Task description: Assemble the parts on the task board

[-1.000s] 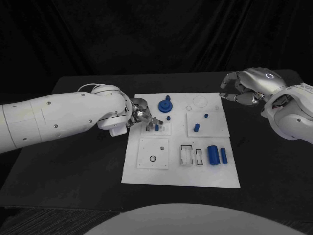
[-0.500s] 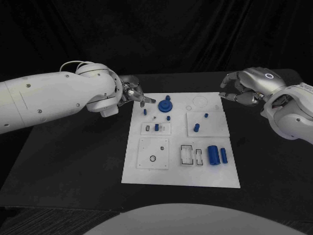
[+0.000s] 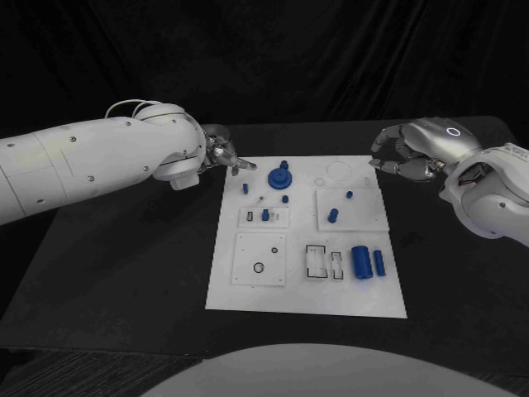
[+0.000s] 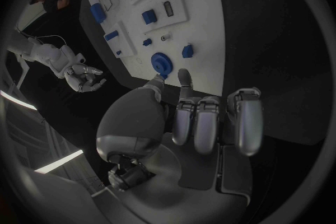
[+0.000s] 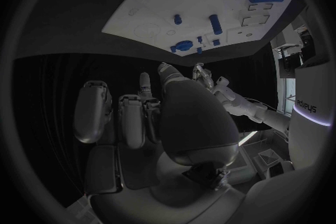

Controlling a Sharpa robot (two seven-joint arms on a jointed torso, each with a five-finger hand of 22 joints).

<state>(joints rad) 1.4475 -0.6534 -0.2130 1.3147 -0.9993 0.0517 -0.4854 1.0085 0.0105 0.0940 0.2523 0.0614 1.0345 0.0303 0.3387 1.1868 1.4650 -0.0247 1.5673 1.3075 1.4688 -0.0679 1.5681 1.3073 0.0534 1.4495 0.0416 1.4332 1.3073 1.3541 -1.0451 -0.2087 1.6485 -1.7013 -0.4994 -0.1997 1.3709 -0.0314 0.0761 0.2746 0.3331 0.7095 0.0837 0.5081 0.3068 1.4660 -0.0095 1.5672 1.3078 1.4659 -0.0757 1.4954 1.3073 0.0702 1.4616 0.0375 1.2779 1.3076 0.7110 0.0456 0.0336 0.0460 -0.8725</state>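
Observation:
The white task board lies in the middle of the table. On it are a round blue piece, several small blue pegs such as one peg standing in a small raised plate, a thick blue cylinder and a thin one. My left hand hovers at the board's far left corner, fingers loosely bent, holding nothing. My right hand hangs just off the far right corner, also holding nothing. The left wrist view shows my left hand beside the round piece.
Black table surrounds the board with free room on both sides. A black curtain closes off the back. The board's near half has one raised plate with a ring hole, and rectangular outlines beside it.
My left hand has drawn back from the small raised plate to the board's far left corner, uncovering the peg that stands there. The right hand has barely moved.

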